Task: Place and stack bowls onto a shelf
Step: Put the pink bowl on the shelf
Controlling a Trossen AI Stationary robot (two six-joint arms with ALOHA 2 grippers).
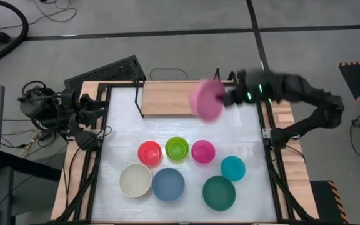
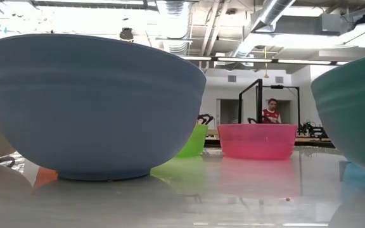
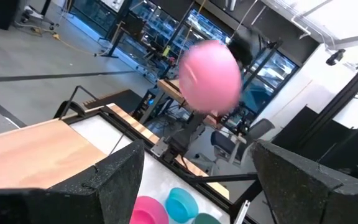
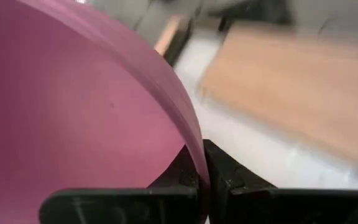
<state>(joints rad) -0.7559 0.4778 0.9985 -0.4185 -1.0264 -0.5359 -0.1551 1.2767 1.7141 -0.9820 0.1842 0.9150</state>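
Both arms are dark, near-black. The right arm [image 1: 305, 103] is built of rounded jointed segments, with small green lights near the wrist. Right gripper [image 4: 204, 171]: two matte black fingers [image 4: 232, 177] on a flat black crossbar. The left arm [image 1: 61, 112] is bulkier, black cables looped round its base. Left gripper [image 3: 191, 186]: two broad, angular black fingers [image 3: 114, 183] with a rough, speckled surface. No markings or screws readable.

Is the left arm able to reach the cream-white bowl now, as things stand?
Probably yes. The left gripper waits open at the table's left edge, and the cream-white bowl sits at the front left with bare tabletop between them. The right gripper is busy holding the pink bowl.
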